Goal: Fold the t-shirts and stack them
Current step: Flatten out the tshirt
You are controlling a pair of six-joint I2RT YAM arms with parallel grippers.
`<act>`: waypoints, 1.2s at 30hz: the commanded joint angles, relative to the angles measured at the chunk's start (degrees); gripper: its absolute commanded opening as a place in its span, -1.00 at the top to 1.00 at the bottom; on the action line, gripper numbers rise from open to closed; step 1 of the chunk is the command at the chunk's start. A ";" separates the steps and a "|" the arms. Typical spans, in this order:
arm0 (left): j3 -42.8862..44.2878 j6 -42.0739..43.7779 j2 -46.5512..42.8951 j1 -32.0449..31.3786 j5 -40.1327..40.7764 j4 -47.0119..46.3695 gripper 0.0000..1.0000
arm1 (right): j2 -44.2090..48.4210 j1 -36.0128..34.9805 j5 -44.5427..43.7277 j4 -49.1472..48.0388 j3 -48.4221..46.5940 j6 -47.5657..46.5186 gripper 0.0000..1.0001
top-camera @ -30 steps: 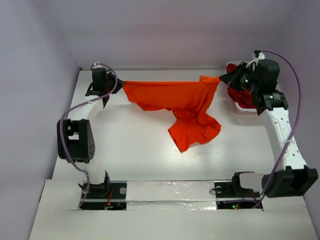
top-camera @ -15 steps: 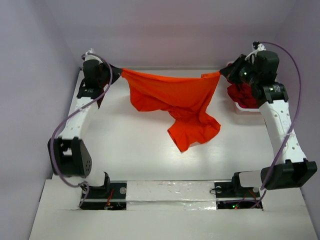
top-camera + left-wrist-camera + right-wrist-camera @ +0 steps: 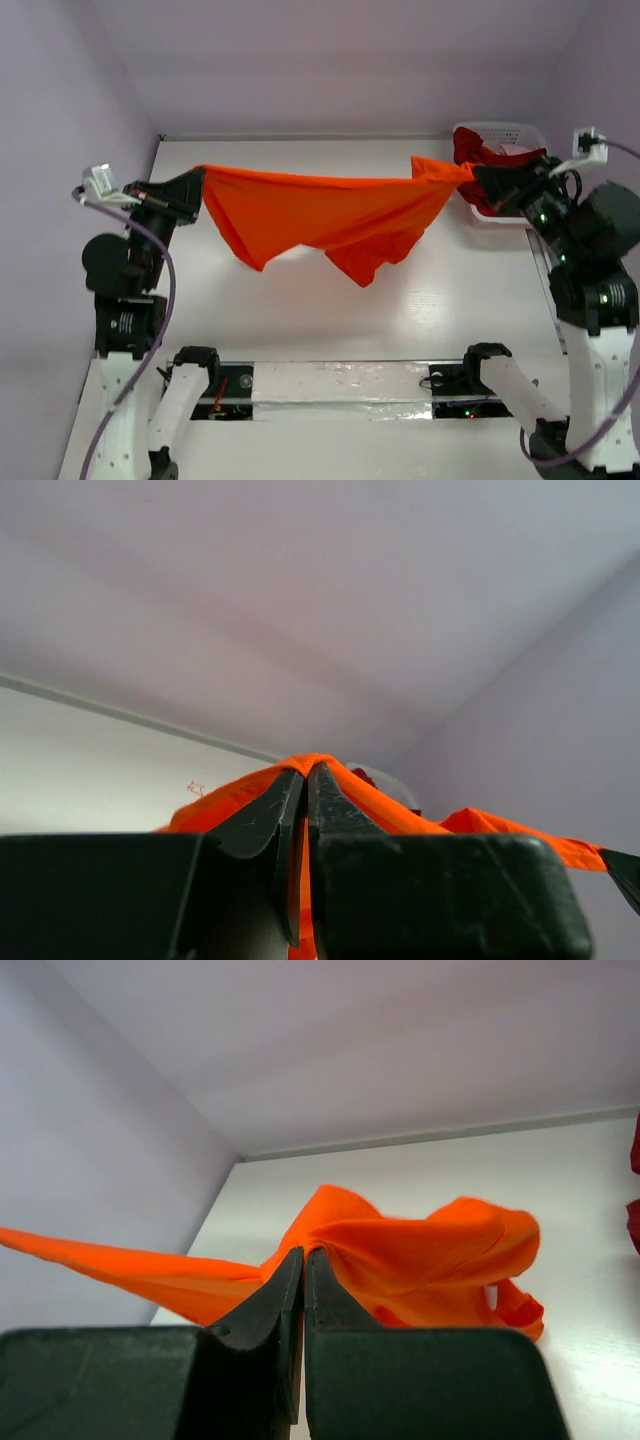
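Pinching the orange t-shirt (image 3: 320, 212) stretched between my clamped left gripper (image 3: 200, 181) and right gripper (image 3: 474, 179), I judge it light, limp, best held at corners.

My left gripper (image 3: 198, 184) and right gripper (image 3: 478, 178) are black; the t-shirt (image 3: 320, 212) plain bright orange, a second t-shirt (image 3: 470, 148) dark red, the lattice basket (image 3: 515, 128) white.

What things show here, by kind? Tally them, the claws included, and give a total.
Orange t-shirt: 1
Dark red t-shirt, in the basket: 1
White basket: 1
Claws: 2, left claw and right claw
Total: 5
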State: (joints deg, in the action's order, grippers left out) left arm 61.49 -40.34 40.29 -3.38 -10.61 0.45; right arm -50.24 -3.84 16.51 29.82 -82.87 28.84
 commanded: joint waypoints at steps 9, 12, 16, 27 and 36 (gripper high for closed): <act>-1.65 0.08 -24.37 -2.51 -0.47 15.28 1.00 | 30.18 -0.38 -2.63 9.97 7.99 -3.09 1.00; 0.64 0.09 -29.03 -3.57 2.08 17.39 1.00 | 34.50 -3.01 -4.90 13.23 6.15 -3.00 1.00; 9.67 -1.14 -29.57 -4.09 3.22 23.34 1.00 | 36.87 -3.55 -5.35 16.75 3.16 -3.00 1.00; 13.92 -8.61 -35.72 -5.50 10.08 30.48 1.00 | 42.59 -3.55 -4.47 22.21 -0.89 0.16 1.00; 1.00 -6.69 -33.44 -4.97 16.15 24.61 1.00 | 38.29 -3.55 -4.65 7.99 7.36 2.36 1.00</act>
State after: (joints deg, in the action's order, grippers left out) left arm 64.58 -47.86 4.43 -8.54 0.27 30.28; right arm -8.56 -6.96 14.13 46.83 -77.23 30.96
